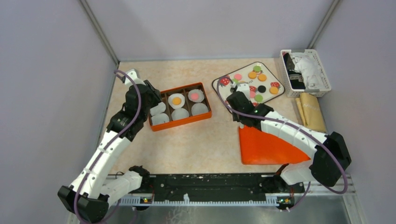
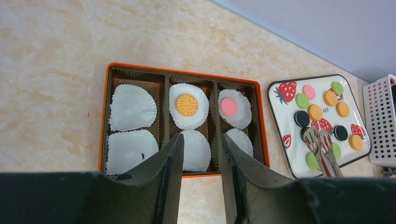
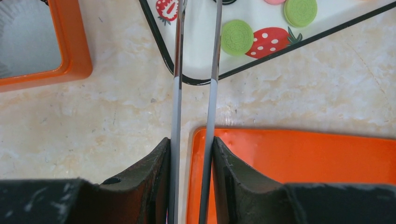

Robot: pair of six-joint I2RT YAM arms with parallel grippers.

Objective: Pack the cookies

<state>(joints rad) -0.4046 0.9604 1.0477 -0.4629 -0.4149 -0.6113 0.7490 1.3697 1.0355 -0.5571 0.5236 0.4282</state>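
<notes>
Several cookies (image 1: 262,77) in orange, green, pink and black lie on the strawberry-print plate (image 1: 219,85). An orange cookie (image 2: 187,105) and a pink cookie (image 2: 229,107) sit in white paper cups in the orange box (image 2: 105,116). My left gripper (image 2: 201,137) hovers open over the box's back left corner with nothing between its fingers. My right gripper (image 3: 191,142) is shut on metal tongs (image 3: 176,88). The tong tips (image 2: 318,140) reach over the plate beside a black cookie (image 2: 301,118). Two green cookies (image 3: 237,37) lie just right of the tongs.
The orange lid (image 1: 266,144) lies flat under my right arm. A white basket (image 1: 306,70) with cloth stands at the back right, with a brown paper bag (image 1: 312,109) in front of it. Grey walls enclose the table.
</notes>
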